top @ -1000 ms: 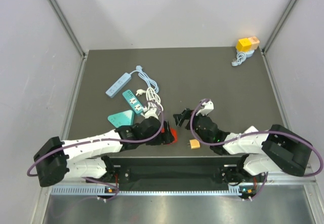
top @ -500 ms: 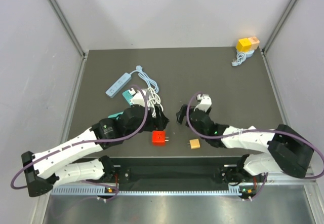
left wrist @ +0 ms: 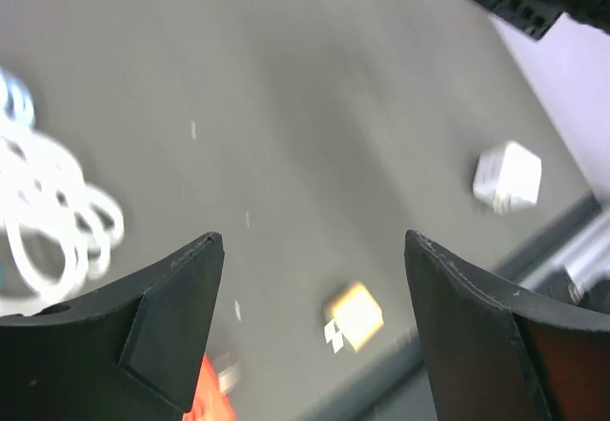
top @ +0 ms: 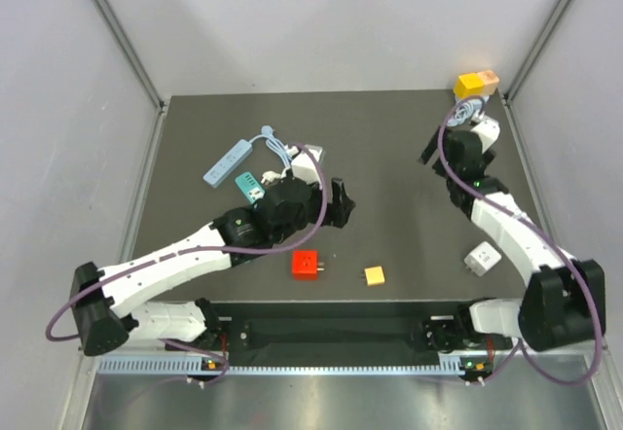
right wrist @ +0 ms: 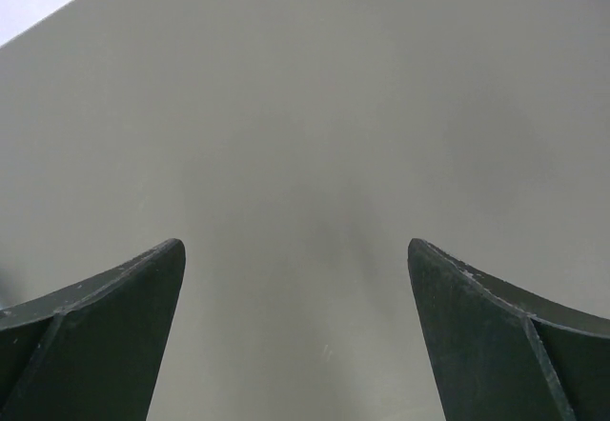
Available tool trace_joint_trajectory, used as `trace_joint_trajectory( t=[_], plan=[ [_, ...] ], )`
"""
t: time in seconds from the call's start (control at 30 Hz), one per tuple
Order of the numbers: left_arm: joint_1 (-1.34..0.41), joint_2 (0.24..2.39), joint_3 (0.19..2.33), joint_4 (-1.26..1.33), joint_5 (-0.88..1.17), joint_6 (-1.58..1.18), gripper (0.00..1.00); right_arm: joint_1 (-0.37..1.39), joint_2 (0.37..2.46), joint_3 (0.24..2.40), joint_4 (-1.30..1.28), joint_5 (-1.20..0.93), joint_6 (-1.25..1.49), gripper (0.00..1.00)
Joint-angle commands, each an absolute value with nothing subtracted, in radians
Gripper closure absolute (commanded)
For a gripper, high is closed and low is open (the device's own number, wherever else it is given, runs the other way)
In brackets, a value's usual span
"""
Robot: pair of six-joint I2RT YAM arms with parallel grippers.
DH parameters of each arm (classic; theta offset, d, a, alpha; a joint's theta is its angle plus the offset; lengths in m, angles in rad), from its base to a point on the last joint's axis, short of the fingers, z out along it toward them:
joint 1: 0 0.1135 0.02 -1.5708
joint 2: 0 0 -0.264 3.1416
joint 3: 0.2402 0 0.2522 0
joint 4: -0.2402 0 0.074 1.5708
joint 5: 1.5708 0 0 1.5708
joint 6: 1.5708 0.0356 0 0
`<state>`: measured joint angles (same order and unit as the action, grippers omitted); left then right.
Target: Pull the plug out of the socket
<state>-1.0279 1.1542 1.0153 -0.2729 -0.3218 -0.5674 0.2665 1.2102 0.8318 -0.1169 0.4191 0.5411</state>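
A yellow and orange plug (top: 475,85) sits on a white socket with a white cord (top: 456,115) at the back right corner. My right gripper (top: 429,147) is open and empty, a little in front and to the left of it; its wrist view (right wrist: 296,245) shows only bare table between the fingers. My left gripper (top: 341,202) is open and empty over the table's middle (left wrist: 313,240). A red plug cube (top: 306,264) lies below it near the front, also in the left wrist view (left wrist: 205,394).
A small yellow plug (top: 375,275) (left wrist: 355,314) and a white adapter (top: 481,259) (left wrist: 508,175) lie near the front edge. A light blue power strip (top: 226,161), a teal power strip (top: 251,189) and a coiled white cord (top: 290,169) (left wrist: 57,213) lie at the left.
My left gripper let go of the red cube and moved up and toward the back. My right arm swung from the table's middle to the back right. The white adapter now shows at the right front.
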Motion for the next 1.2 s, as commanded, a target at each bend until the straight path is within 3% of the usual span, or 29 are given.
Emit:
trace_joint_trajectory(
  t=[0.0, 0.37, 0.53, 0.77, 1.17],
  plan=[
    [-0.974, 1.23, 1.077, 0.022, -0.307, -0.407, 0.19, 0.134, 1.327, 0.992, -0.156, 0.338, 0.5, 0.0],
    [-0.684, 1.696, 1.267, 0.383, 0.049, -0.298, 0.16, -0.072, 2.003, 1.741, -0.282, 0.37, 0.442, 0.01],
    [-0.68, 1.785, 1.122, 0.628, 0.127, -0.249, 0.16, -0.11, 2.244, 2.044, -0.382, 0.305, 0.456, 0.0],
    [-0.68, 1.85, 1.06, 0.713, 0.149, -0.23, 0.17, -0.104, 2.401, 2.198, -0.393, 0.284, 0.466, 0.02],
    [-0.68, 1.868, 1.071, 0.726, 0.192, -0.235, 0.2, -0.087, 2.494, 2.187, -0.367, 0.328, 0.437, 0.09]
  ],
)
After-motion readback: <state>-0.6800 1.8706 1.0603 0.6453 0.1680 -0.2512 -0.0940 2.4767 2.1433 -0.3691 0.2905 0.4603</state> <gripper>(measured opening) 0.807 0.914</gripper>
